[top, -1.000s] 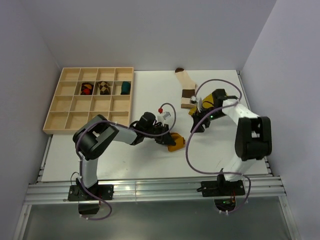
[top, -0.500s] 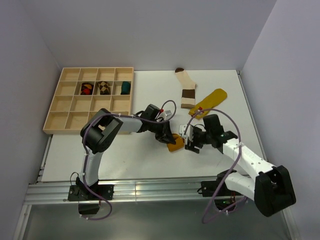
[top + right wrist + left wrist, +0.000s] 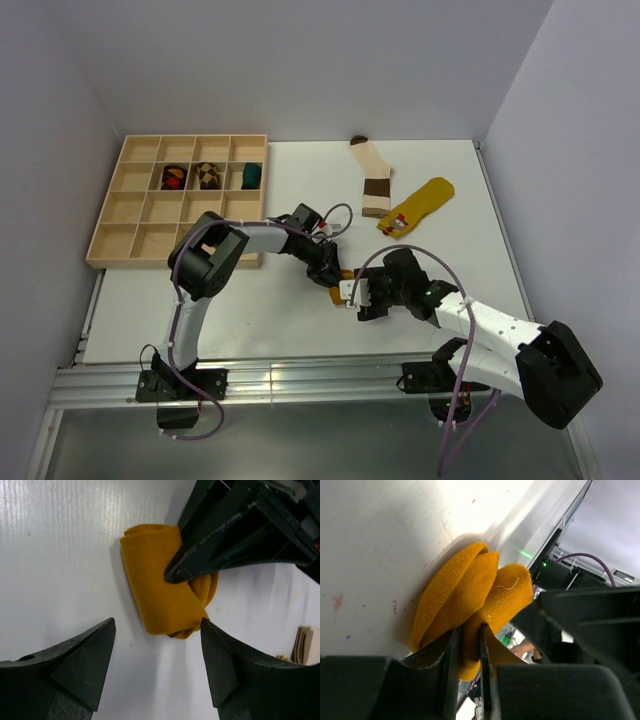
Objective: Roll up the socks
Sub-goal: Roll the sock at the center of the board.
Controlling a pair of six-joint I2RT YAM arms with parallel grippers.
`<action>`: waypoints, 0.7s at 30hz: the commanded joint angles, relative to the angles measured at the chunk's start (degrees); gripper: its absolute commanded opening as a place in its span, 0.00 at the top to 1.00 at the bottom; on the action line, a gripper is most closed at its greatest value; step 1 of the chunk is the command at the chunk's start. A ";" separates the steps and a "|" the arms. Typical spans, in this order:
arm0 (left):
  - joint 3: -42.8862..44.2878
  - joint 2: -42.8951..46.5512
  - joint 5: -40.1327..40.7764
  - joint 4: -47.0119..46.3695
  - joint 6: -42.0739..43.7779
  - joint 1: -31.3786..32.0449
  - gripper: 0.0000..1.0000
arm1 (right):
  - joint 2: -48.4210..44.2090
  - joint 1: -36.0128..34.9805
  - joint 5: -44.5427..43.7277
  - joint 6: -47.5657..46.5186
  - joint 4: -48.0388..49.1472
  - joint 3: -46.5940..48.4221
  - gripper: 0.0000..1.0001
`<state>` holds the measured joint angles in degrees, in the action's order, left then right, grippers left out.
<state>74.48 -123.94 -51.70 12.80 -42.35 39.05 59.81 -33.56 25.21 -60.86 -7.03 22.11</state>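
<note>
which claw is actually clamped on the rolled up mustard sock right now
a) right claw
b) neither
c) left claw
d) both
C: the left claw is pinched shut on a fold of the mustard-orange sock, while the right claw stands wide open just short of it, gripping nothing.
</note>
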 commanded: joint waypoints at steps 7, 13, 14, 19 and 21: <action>0.40 -4.03 5.56 9.35 6.31 0.15 1.00 | 5.40 -6.86 -6.58 -0.58 8.78 0.12 0.27; 1.19 -4.29 3.98 9.70 7.28 0.15 1.00 | 10.50 -8.63 -8.51 -0.57 5.81 3.73 0.36; 1.20 -4.03 3.72 9.53 7.37 0.15 1.00 | 11.55 -8.63 -8.51 -0.75 5.36 4.34 0.39; 0.58 -1.92 2.13 7.77 7.63 0.15 0.94 | 15.94 -8.54 -8.51 0.04 -0.25 9.52 0.63; 0.58 -0.70 2.48 6.72 7.89 0.15 0.89 | 17.97 -8.54 -7.55 0.13 -2.89 11.28 0.68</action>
<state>76.29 -125.10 -54.24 17.87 -38.24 38.52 74.76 -41.76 17.17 -61.12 -6.44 29.85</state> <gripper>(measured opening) 0.218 0.360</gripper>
